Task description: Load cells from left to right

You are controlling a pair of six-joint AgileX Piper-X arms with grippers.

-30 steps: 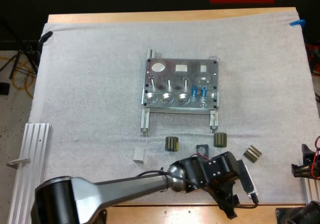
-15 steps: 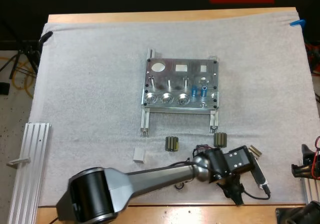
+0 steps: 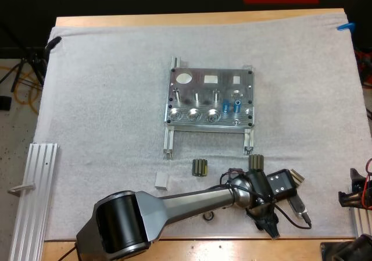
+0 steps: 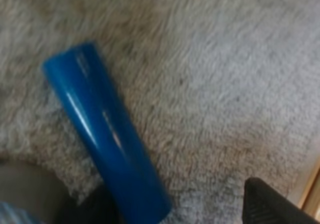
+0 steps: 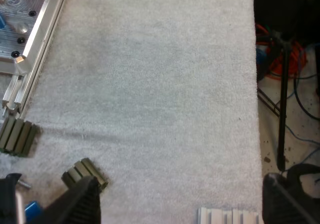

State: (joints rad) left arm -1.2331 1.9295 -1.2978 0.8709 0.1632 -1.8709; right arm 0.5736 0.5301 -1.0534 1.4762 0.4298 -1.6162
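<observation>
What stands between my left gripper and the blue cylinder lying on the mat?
Nothing visible does. The blue cylinder lies on the bare white mat, its near end between the fingers of the left gripper, which stand apart.

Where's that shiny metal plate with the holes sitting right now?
In the high view the metal fixture lies at the middle of the white mat, with a row of small dark parts just on its near side.

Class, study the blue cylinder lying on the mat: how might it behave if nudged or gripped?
The blue cylinder lies on its round side, so it would probably roll when nudged. Its glossy highlights suggest a smooth, possibly slippery surface.
</observation>
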